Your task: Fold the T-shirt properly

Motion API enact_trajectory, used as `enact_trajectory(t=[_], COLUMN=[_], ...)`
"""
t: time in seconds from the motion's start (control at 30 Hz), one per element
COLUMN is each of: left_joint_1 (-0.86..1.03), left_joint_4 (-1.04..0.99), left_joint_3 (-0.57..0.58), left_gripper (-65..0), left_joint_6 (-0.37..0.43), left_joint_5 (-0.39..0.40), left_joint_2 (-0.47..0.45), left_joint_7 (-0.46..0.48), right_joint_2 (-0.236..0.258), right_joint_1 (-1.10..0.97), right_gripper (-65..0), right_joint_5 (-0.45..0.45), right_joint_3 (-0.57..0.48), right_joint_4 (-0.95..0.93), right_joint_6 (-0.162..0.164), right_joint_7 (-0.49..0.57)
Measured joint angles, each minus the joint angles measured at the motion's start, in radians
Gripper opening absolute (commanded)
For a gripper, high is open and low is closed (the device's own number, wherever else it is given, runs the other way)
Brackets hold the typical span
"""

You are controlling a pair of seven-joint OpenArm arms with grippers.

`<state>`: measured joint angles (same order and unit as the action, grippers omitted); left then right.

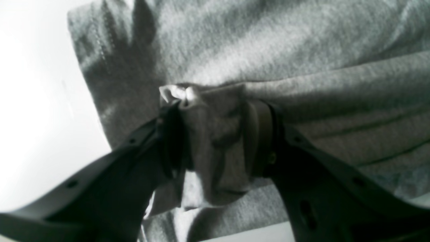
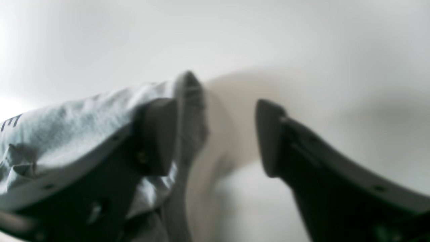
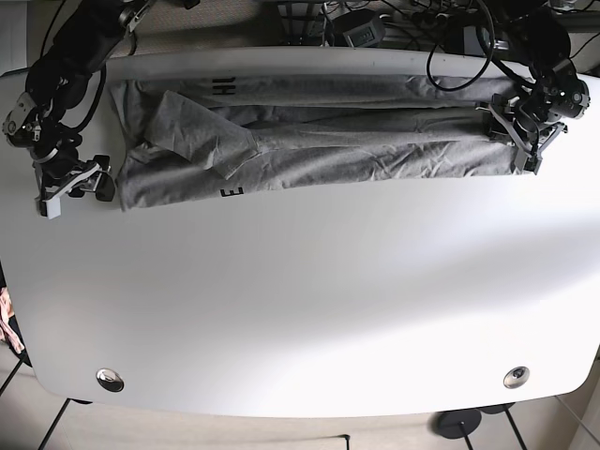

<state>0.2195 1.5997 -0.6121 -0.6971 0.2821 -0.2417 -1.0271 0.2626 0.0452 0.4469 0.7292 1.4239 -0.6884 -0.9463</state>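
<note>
The grey T-shirt (image 3: pixel 309 150) lies folded into a long band across the far half of the white table (image 3: pixel 300 300), with dark lettering showing near its left end. At the band's right end my left gripper (image 3: pixel 518 134) is part open around a bunched fold of the T-shirt (image 1: pixel 319 67); the left wrist view shows cloth loosely inside that gripper (image 1: pixel 215 114). My right gripper (image 3: pixel 82 180) is at the band's left corner, open. In the right wrist view the T-shirt's (image 2: pixel 67 131) edge rests against one finger (image 2: pixel 158 134), and the gap of the right gripper (image 2: pixel 215 134) is otherwise bare.
Cables and dark equipment (image 3: pixel 375 23) crowd the table's far edge. Two round metal fittings (image 3: pixel 110 379) (image 3: pixel 515 377) sit near the front corners. The table's left and right edges lie close to both arms.
</note>
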Motion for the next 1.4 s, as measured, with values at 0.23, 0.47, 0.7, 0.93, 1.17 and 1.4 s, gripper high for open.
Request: enact_trajectory(t=[0.23, 0.47, 0.7, 0.93, 1.17, 1.4], left_joint_1=[0.009, 0.066, 0.164, -0.069, -0.19, -0.156], left_joint_4=[0.082, 0.261, 0.126, -0.161, -0.219, 0.129], left_joint_3=[0.005, 0.006, 0.005, 0.06, 0.103, -0.069], left_gripper=[-39.4, -39.4, -39.4, -39.4, -39.4, -38.8], left_joint_6=[0.0, 0.0, 0.0, -0.007, -0.011, 0.0], left_joint_5=[-0.017, -0.019, -0.002, 0.016, 0.035, -0.015], left_joint_2=[0.006, 0.016, 0.0, -0.068, -0.064, 0.005], left_joint_7=[-0.034, -0.043, -0.015, 0.142, 0.035, -0.077], right_joint_2=[-0.166, -0.215, -0.112, -0.045, 0.006, 0.006], right_joint_1=[-0.158, -0.286, -0.238, -0.097, -0.021, -0.028], right_gripper=[-15.4, -21.9, -56.9, -57.1, -57.1, -57.1], right_joint_5=[0.027, 0.001, 0.017, 0.055, 0.034, -0.002], right_joint_3=[-0.254, -0.356, -0.35, -0.285, -0.281, -0.282], right_joint_4=[0.459, 0.407, 0.174, -0.078, -0.161, -0.072], right_joint_6=[-0.019, -0.011, 0.035, 0.027, 0.037, 0.06], right_joint_7=[-0.032, -0.072, 0.032, 0.162, 0.193, 0.175])
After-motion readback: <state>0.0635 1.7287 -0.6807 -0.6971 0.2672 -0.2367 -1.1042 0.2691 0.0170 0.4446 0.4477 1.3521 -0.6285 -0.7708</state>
